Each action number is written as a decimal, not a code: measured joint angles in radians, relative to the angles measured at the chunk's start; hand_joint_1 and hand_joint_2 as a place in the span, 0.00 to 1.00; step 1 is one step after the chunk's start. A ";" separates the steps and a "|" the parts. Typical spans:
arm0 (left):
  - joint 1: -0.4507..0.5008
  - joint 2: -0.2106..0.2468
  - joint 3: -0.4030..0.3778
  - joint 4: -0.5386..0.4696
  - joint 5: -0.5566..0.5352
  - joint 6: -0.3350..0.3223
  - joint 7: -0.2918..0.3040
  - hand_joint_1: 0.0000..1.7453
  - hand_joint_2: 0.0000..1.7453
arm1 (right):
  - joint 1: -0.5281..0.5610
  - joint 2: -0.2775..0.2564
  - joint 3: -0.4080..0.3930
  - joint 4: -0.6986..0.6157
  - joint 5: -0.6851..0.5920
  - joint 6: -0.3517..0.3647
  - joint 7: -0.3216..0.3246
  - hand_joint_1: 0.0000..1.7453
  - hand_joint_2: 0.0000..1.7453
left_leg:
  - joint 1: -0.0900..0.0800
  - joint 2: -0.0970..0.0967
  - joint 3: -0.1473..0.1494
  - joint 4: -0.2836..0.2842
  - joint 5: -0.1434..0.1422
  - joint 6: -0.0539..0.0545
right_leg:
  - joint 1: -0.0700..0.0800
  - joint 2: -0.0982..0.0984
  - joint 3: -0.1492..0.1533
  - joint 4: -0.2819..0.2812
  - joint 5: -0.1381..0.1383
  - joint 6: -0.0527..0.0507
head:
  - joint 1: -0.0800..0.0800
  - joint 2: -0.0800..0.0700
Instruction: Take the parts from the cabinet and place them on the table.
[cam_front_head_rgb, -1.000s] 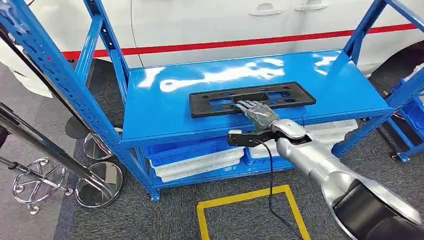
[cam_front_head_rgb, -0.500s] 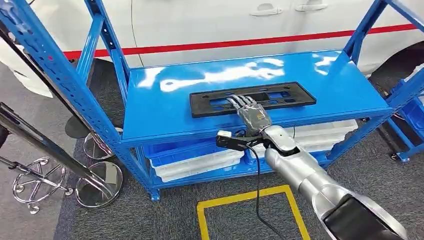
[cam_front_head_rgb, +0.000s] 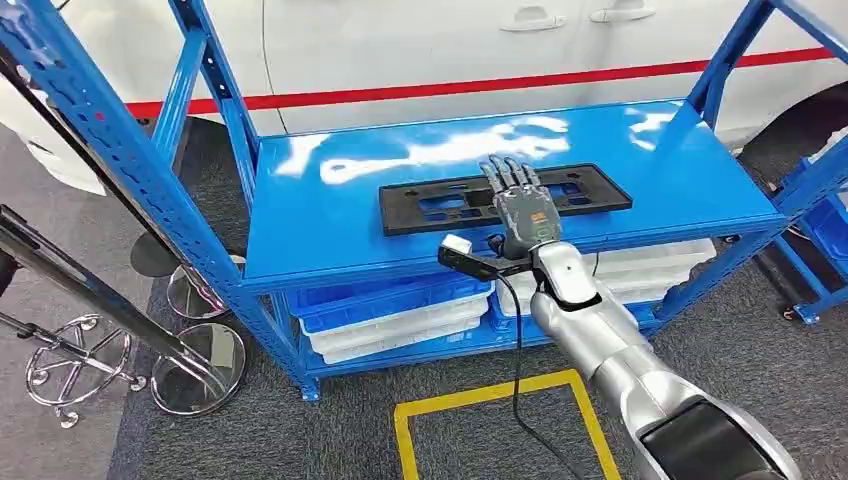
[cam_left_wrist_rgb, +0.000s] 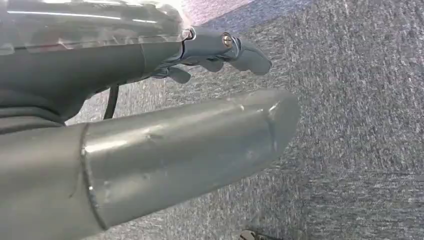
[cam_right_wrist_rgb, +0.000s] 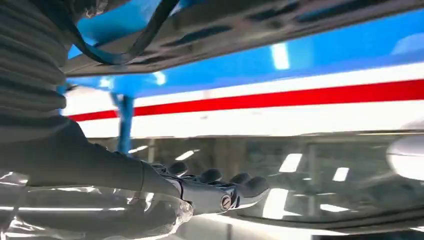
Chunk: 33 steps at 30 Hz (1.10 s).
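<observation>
A: Colours? Shelf rack (cam_front_head_rgb: 330, 225) is glossy blue all over, white glare streaks on top.
B: Part on it?
A: Flat panel (cam_front_head_rgb: 440, 205), matte black, blue showing through its cutouts. Right hand (cam_front_head_rgb: 518, 205) on it is dark grey, arm silver.
B: Below?
A: Bins (cam_front_head_rgb: 390, 315), blue and white, at 6 o'clock from the panel. Carpet (cam_front_head_rgb: 320, 430) grey speckled, yellow tape square (cam_front_head_rgb: 495, 395) on it.
B: Behind?
A: White car body (cam_front_head_rgb: 420, 45), red stripe (cam_front_head_rgb: 480, 87) at 12 o'clock. Left hand (cam_left_wrist_rgb: 220, 50) grey too, over the same carpet.
</observation>
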 joint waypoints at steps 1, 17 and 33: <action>-0.002 0.000 0.000 0.000 0.000 0.000 0.002 0.00 0.00 | -0.004 0.000 -0.016 0.008 0.014 -0.002 0.009 0.00 1.00 | 0.000 0.000 0.000 0.000 0.000 0.000 | 0.000 0.000 0.000 0.000 0.000 0.000 | 0.000 0.000; -0.010 -0.002 0.000 0.000 -0.003 0.000 0.005 0.00 0.00 | -0.033 -0.014 -0.136 0.125 0.111 -0.013 0.050 0.00 1.00 | 0.000 0.000 0.000 0.000 0.000 0.000 | 0.000 0.000 0.000 0.000 0.000 0.000 | 0.000 0.000; -0.015 -0.002 0.000 0.000 -0.010 0.000 0.004 0.00 0.00 | -0.041 -0.028 -0.201 0.215 0.157 -0.003 0.062 0.00 1.00 | 0.000 0.000 0.000 0.000 0.000 0.000 | 0.000 0.000 -0.001 0.000 0.000 0.000 | 0.000 0.000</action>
